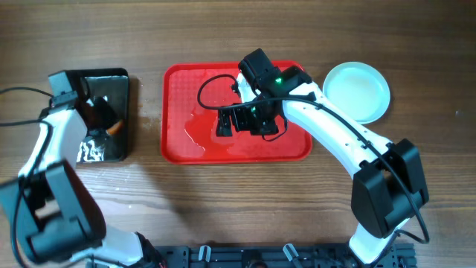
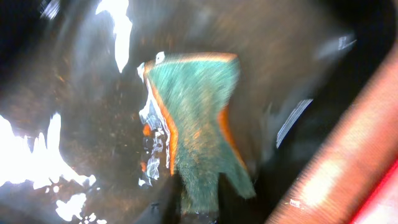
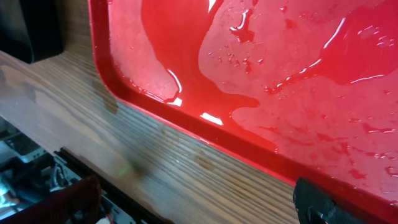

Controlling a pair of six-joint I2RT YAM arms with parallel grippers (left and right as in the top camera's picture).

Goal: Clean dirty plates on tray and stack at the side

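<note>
**A:** Entry one, fingers. What did you have?

**B:** Left gripper [image 1: 104,117]: it hung over the black tray [image 1: 119,78]. Your wrist view was blurred. A green sponge [image 2: 199,118] with orange edging filled the middle, and I could not tell whether the fingers were clamped on it or only above it. Right gripper [image 1: 225,124]: it was low over the left half of the red tray [image 1: 178,82]. Two dark fingers [image 3: 323,202] showed at the lower corners of its wrist view. Nothing lay in front of it, and the fingers stood wide apart.

**A:** Entry two, the task's things?

**B:** The tray carried no plates, only pooled water [image 3: 186,50] and beads of wet. The plates [image 1: 358,91] sat on the table [image 1: 416,45] just beside the tray's right end. Only the top one showed, and it looked clean. How many were in the stack could not be told from above.

**A:** Step in hand?

**B:** By my judgement, you had the washing and stacking finished or nearly so. Your next move probably called for raising the right arm straight up, clear of the rim, without nudging the wet tray. The sponge would be left in the black tray.

**A:** Entry three, writing?

**B:** No brand, label or lettering could be read in any view.
</note>
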